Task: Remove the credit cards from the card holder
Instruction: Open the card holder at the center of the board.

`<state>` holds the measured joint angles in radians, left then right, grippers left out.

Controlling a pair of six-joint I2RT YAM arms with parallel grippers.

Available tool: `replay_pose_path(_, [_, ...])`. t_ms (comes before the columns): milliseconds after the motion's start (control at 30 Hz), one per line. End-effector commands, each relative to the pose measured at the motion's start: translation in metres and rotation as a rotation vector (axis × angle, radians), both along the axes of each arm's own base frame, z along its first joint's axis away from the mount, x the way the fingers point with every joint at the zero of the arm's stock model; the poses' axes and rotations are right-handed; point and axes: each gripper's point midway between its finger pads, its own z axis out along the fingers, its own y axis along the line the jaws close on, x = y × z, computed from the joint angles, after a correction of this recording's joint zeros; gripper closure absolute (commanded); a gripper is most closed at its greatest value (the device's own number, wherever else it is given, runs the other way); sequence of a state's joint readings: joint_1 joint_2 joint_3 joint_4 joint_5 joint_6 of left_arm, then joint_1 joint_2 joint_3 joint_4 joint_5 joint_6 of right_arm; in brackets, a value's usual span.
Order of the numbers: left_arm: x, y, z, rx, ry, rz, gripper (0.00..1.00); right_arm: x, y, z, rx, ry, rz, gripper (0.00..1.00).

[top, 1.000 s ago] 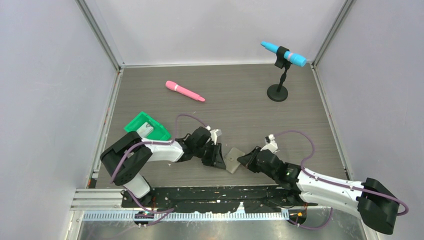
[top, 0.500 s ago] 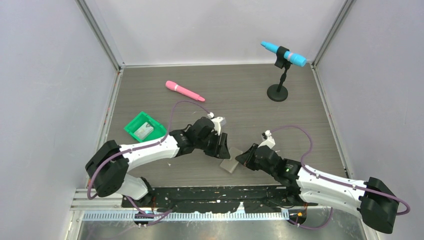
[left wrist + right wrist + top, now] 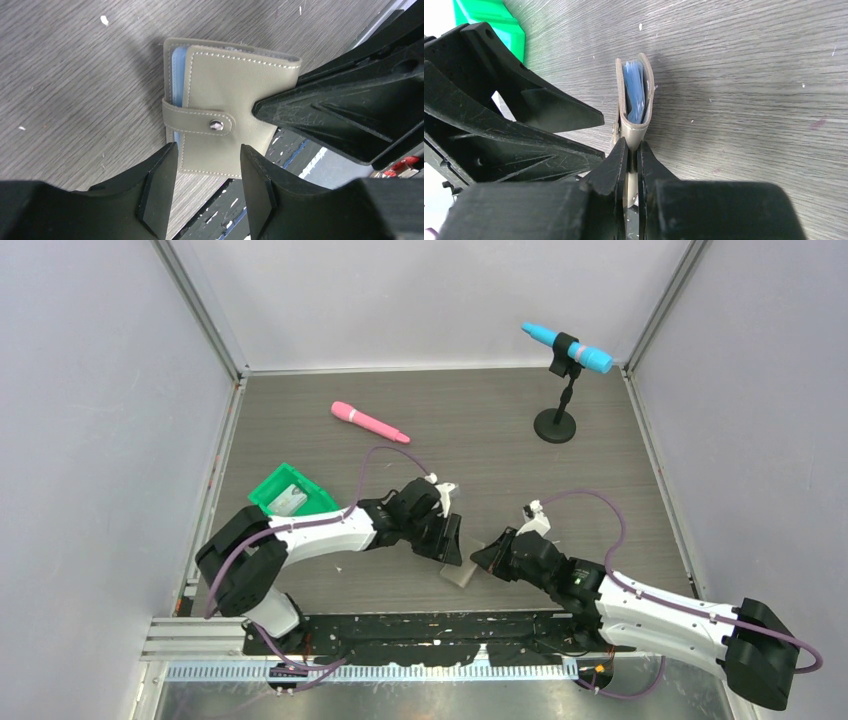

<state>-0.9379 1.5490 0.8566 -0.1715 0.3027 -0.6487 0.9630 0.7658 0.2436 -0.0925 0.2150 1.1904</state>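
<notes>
- The surface (image 3: 480, 430) is a dark wood-grain board enclosed by pale walls on three sides.
- The left arm (image 3: 310, 535) and the right arm (image 3: 650, 610) both reach toward the middle of the near edge, and their tips meet there.
- A black stand (image 3: 556, 420) is at the far right and carries a blue microphone (image 3: 566, 347), tilted.
- A pink microphone (image 3: 370, 423) lies flat at the far left centre, well apart from both arms.
- A green tray (image 3: 268, 483) sits at the left, just beside the left arm. One pale card (image 3: 290, 501) lies inside it.
- The left hand (image 3: 209, 170) is partly open. Its two fingers stand apart in front of the front cover of the card holder (image 3: 230, 90). Contact with that cover cannot be confirmed.
- The right hand (image 3: 632, 150) is closed tight. It pinches one edge of the card holder between its fingertips.
- The card holder is grey with white stitching. It is located between the two hands at the near edge of the surface. Whether it rests on the surface or is lifted off it cannot be told.
- The blue pockets (image 3: 634, 92) are visible between the two covers at the open end.
- The strap (image 3: 192, 117) crosses the front cover and is fastened with a metal snap (image 3: 216, 125).
</notes>
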Motion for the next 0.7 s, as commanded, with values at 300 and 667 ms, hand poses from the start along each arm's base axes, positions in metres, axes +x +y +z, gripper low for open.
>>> replay_pose_path(300, [0.007, -0.024, 0.006, -0.050, -0.020, -0.049, 0.48, 0.004, 0.014, 0.023, 0.060, -0.046, 0.027, 0.95])
replay_pose_path(667, [0.010, -0.024, -0.001, -0.023, -0.023, -0.047, 0.54, 0.001, 0.018, 0.019, 0.057, -0.038, 0.063, 0.95])
